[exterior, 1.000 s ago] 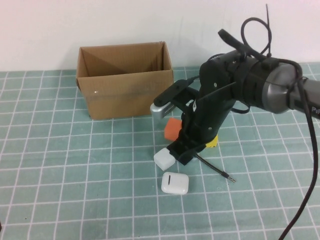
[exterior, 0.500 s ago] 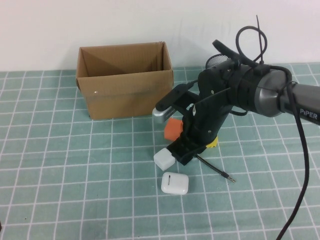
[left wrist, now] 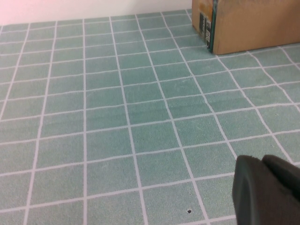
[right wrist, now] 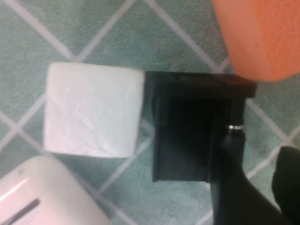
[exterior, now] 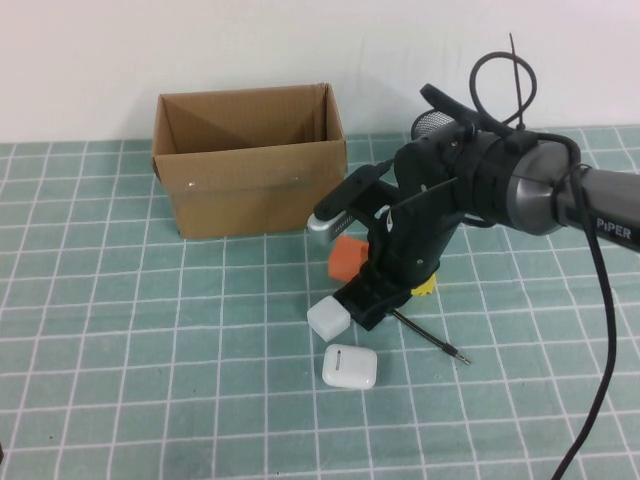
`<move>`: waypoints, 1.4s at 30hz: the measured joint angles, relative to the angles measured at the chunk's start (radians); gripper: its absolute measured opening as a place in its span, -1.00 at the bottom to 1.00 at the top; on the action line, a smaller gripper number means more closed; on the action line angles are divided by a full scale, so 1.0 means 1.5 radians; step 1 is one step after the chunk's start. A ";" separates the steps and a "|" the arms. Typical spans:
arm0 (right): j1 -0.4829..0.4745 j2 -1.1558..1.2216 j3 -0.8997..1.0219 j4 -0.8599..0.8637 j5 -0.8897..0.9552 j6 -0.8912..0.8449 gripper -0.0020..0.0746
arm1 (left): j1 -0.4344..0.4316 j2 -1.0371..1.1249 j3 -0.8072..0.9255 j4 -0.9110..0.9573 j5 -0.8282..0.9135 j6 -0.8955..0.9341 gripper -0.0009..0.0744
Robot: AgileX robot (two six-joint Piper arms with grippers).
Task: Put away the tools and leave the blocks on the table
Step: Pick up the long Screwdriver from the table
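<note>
The right tool is held up above the bench, over the middle of a small cluster of things just in front of the cardboard box. It is part open, though its tip is a dark mass in the high view. Nothing can be seen gripped in it.

Right wrist view: a black angular piece lies flat on the mat directly below the cam, w/ the white block touching one side of it and the orange block just past its corner. A dark rod w/ a thin metal ring lies along the piece's other side.

In the high view the white block sits just beside the tool tip on the robot's left. The orange block is behind it, toward the box. The yellow block peeks out on the right side of the arm, mostly hidden. The thin screwdriver lies flat on the bench, one end under the tool, metal tip pointing out to the robot's right & toward the robot. The white earbud case lies near the white block on the robot's side, not touching it.

The box stands upright w/ its top open; what's inside isn't visible.

The left tool is closed on nothing, held up over bare mat, well apart from the cluster, w/ a corner of the box farther off.
</note>
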 joint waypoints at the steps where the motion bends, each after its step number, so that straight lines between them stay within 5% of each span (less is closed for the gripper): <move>1: 0.000 0.002 0.000 0.000 -0.002 0.000 -0.50 | 0.000 0.000 0.000 0.000 0.000 0.000 -0.99; 36: -0.014 0.040 0.000 0.017 -0.024 0.040 -0.50 | 0.000 0.000 0.000 0.000 0.000 0.000 -0.99; 42: -0.014 0.000 0.001 0.027 -0.017 0.046 -0.96 | 0.000 0.000 0.000 0.000 0.000 0.000 -0.99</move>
